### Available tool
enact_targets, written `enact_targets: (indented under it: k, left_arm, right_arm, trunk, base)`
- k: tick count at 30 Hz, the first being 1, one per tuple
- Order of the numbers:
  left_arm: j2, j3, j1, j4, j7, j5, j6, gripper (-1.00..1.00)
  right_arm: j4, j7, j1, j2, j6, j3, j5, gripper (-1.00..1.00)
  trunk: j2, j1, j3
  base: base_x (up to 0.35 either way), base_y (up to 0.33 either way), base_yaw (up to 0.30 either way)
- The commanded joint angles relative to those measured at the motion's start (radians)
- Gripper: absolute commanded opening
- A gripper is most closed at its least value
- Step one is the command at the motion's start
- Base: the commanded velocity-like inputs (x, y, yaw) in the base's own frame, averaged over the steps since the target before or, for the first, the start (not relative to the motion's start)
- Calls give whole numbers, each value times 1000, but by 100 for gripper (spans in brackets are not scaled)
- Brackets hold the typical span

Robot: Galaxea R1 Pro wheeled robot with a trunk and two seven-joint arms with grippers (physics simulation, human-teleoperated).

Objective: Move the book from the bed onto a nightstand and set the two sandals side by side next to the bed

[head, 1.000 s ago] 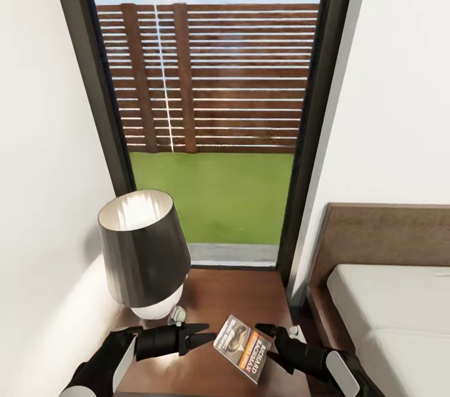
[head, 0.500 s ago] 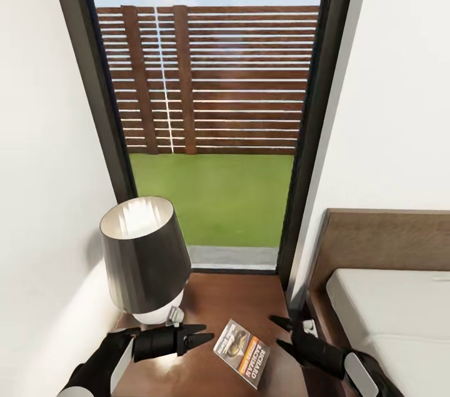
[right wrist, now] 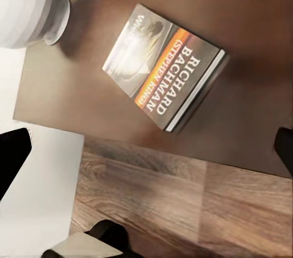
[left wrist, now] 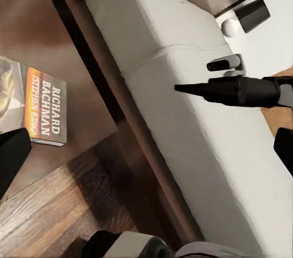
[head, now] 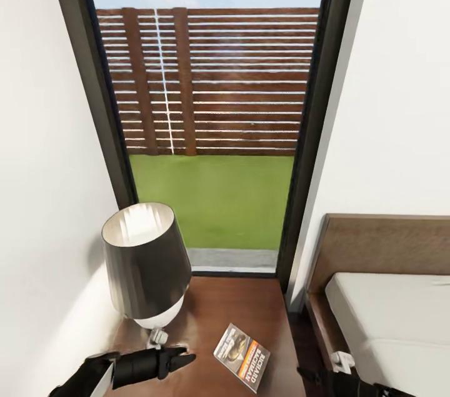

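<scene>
The right tool [head: 312,376] sits low beside the nightstand [head: 250,303], released and holding nothing, judging by the wrist view's wide-set fingertips. The left tool [head: 178,359], over the nightstand beside the book, has its fingers spread wide open. The book [head: 242,356] lies flat on the nightstand near the lamp [head: 147,266], apparently delivered: dark cover, orange band, white "RICHARD BACHMAN" lettering.

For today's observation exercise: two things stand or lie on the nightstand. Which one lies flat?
The book, lying flat on its back cover on the nightstand; the lamp beside it stands upright.
</scene>
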Motion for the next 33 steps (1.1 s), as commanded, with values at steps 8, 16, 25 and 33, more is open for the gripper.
enact_targets:
  k: [8,16,25,33]
  left_arm:
    - [5,7,0,93,81,1,-117,100]
    - [5,7,0,103,99,1,-128,100]
    - [5,7,0,104,97,1,-129,100]
    - [5,7,0,104,99,0,-129,100]
  right_arm:
    - [19,21,0,-2,-3,-2,9,100]
    - [21,22,0,-2,-3,-2,10,100]
    - [21,22,0,-2,-2,-2,10,100]
    - [21,22,0,-2,-3,-2,10,100]
  trunk:
    - [56,-31,24]
    - [112,-62,49]
    - [175,-96,77]
    - [231,-127,103]
  base:
    - [0,0,0]
    - [0,0,0]
    - [0,0,0]
    - [0,0,0]
